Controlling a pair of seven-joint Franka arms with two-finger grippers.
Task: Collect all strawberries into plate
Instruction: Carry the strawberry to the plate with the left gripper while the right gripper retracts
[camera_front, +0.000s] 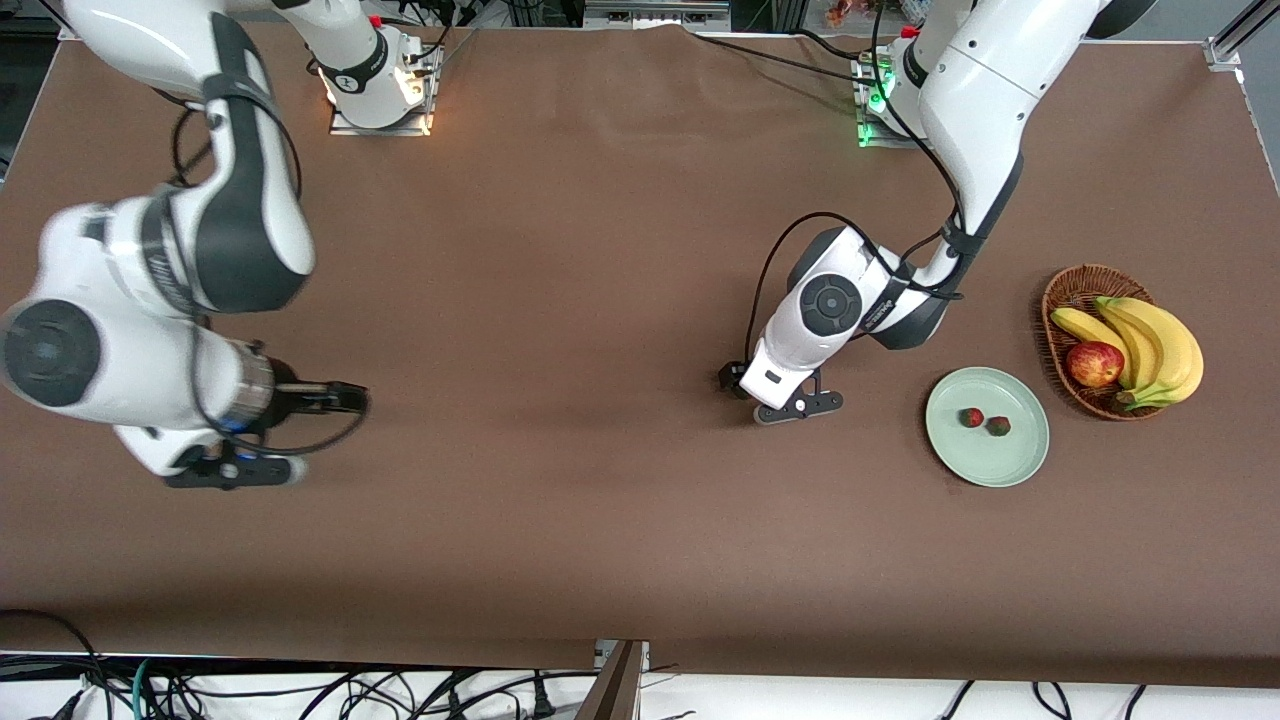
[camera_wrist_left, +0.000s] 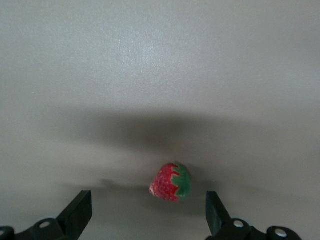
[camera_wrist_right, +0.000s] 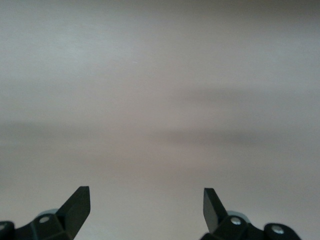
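Nearest the table's front edge, toward the left arm's end, sits the plate (camera_front: 988, 427), pale mint green, with two strawberries (camera_front: 972, 417) (camera_front: 998, 426) lying side by side on it, close together near its middle. Just farther from the front camera, by the edge at the left arm's end, stands a wicker basket (camera_front: 1065, 290) holding bananas (camera_front: 1150, 345) and an apple (camera_front: 1094, 364).

The left gripper (camera_wrist_left: 147, 212) hangs low over the bare brown table (camera_front: 560, 300), toward the middle from the plate and well apart from it. Its fingers are spread wide, and the left wrist view shows the third strawberry (camera_wrist_left: 171, 182) lying on the cloth in the span between the two fingertips, touched by neither, its green cap turned to one side. In the front view that berry is hidden beneath the gripper.

The right gripper (camera_wrist_right: 146, 210) moves quickly over the table near the right arm's end, its fingers likewise parted and holding nothing, with only plain cloth below.
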